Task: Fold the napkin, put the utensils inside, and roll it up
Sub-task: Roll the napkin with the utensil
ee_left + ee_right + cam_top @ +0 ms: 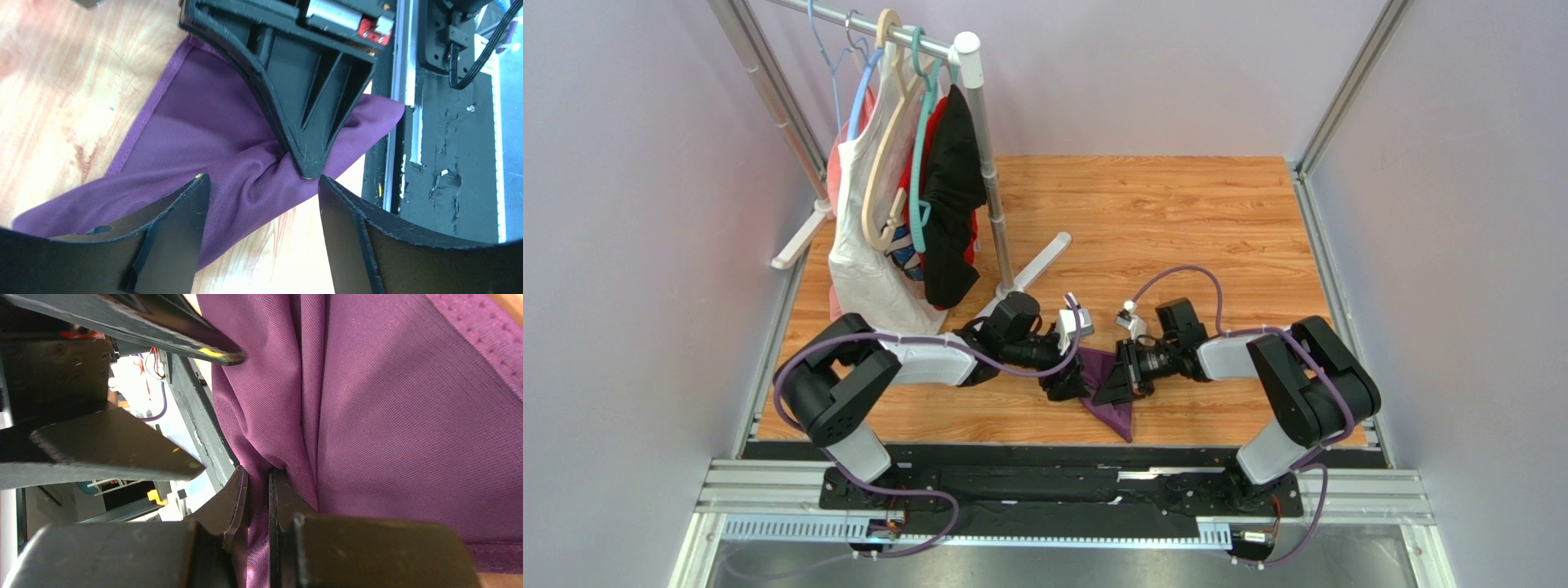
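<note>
R gripper point(258, 478): clenched on napkin point(399, 416) fold, cloth bunched betw. its fingers.
L gripper point(263, 180): spread wide, nothing held; napkin under it, R tip just ahead.

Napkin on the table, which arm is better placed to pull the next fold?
Probably right: the right gripper is shut on a bunch of the napkin, while the left gripper hangs open beside it, holding nothing.

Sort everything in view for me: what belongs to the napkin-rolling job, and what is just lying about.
Job in hand:
- napkin, bunched on the table
- right gripper, pinching a fold of it
- left gripper, open over that fold
- the utensils are not in view

Lying about:
- clothes rack
- white garment
- black garment
</note>
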